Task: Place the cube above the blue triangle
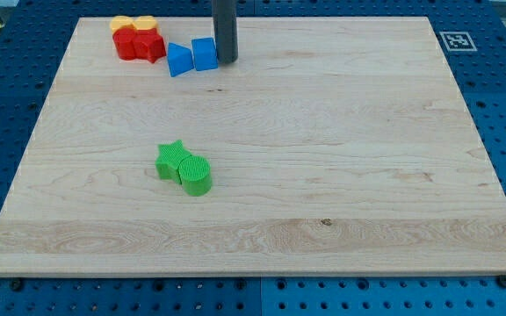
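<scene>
The blue cube (205, 53) sits near the view's top, left of centre, touching the blue triangle (179, 59) on its left side. My tip (227, 61) rests on the board right against the cube's right side. The dark rod rises straight up out of the view's top edge. Cube and triangle lie side by side in a row, with the triangle on the left.
Two red blocks (140, 44) and two yellow blocks (133, 23) behind them sit at the top left, close to the triangle. A green star (172, 159) and a green cylinder (196, 175) touch each other at the board's middle left. A fiducial tag (457, 40) marks the top right corner.
</scene>
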Controlling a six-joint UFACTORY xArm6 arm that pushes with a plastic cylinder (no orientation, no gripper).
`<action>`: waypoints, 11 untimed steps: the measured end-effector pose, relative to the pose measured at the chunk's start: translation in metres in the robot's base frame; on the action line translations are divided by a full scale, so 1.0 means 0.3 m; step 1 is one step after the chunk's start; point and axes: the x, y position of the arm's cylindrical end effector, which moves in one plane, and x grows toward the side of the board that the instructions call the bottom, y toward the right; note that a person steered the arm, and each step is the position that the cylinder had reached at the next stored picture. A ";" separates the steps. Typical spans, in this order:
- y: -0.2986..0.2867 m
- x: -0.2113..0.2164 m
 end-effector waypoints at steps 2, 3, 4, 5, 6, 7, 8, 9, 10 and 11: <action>0.023 0.075; -0.028 0.065; -0.028 0.026; -0.105 -0.045; -0.158 -0.084; -0.153 -0.085; -0.173 -0.090; -0.185 -0.111; -0.185 -0.111; -0.121 -0.027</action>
